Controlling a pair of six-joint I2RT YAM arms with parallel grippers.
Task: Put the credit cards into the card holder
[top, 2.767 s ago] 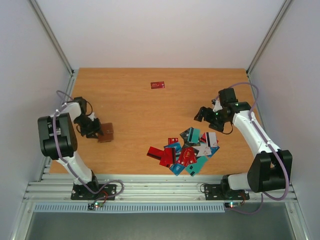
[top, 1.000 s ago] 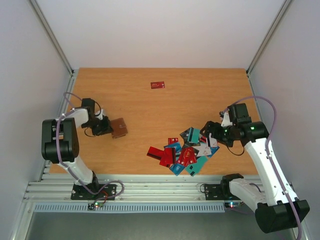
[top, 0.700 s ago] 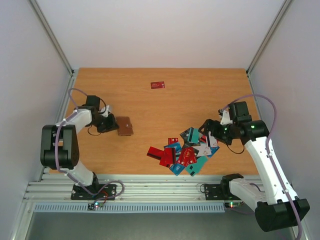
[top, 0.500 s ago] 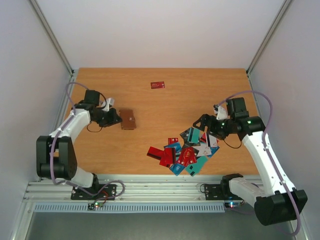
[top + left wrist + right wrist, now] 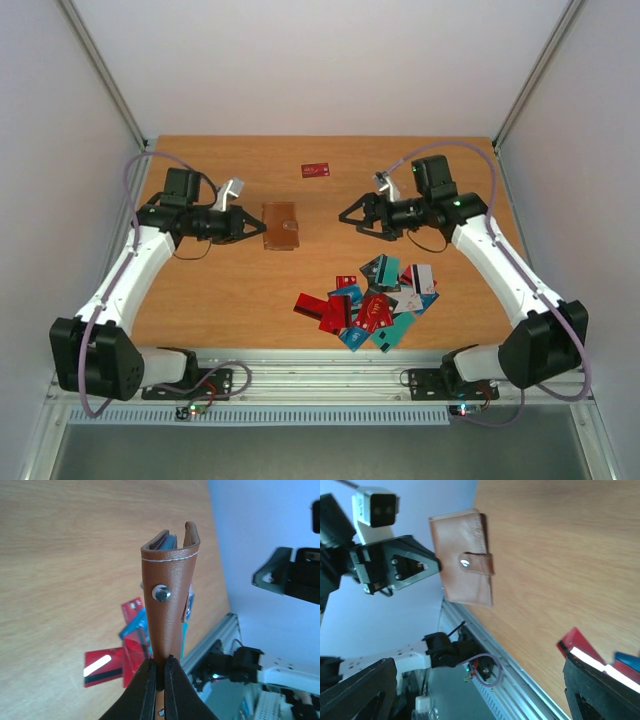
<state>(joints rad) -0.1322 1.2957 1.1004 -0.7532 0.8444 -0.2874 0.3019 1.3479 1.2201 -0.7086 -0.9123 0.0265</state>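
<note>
The brown card holder (image 5: 281,226) hangs above the table left of centre, its strap and light stud (image 5: 161,592) facing up. My left gripper (image 5: 252,226) is shut on its left edge. In the left wrist view the holder (image 5: 167,580) stands up from the pinching fingers (image 5: 150,685), its mouth slightly parted. My right gripper (image 5: 352,220) is open just right of the holder, empty, and faces it. In the right wrist view the holder (image 5: 462,565) shows between my wide-spread fingers (image 5: 360,690). The credit cards (image 5: 375,300) lie in a loose pile at the front right.
One dark red card (image 5: 316,170) lies alone near the table's far edge. Grey walls close in the table on three sides. A metal rail (image 5: 300,380) runs along the near edge by both arm bases.
My left arm has carried the card holder right and away from the near edge, toward the table's middle. My right arm has swung left from over the card pile toward the holder, still open.
</note>
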